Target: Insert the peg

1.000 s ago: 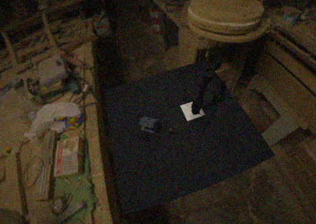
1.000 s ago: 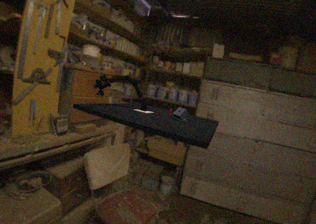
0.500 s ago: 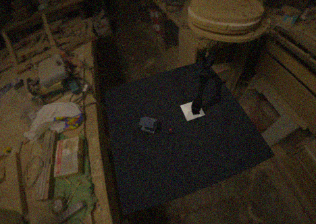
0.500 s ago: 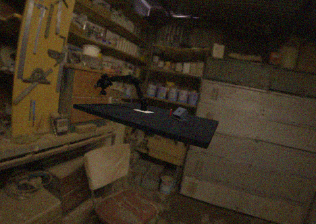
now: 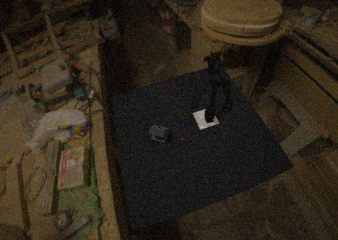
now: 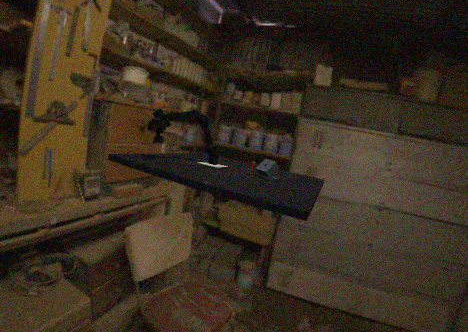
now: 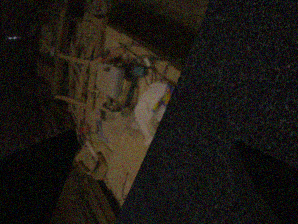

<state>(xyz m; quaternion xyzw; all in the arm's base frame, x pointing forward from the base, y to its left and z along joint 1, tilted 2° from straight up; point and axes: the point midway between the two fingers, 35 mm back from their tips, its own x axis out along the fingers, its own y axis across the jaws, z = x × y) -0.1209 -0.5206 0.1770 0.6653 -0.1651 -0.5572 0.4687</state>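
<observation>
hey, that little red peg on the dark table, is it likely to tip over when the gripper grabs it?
Probably, if nudged: the red peg looks tiny and stands freely beside the sloped panel. It is likely light and rigid. The open gripper is far from it, holding nothing.
</observation>
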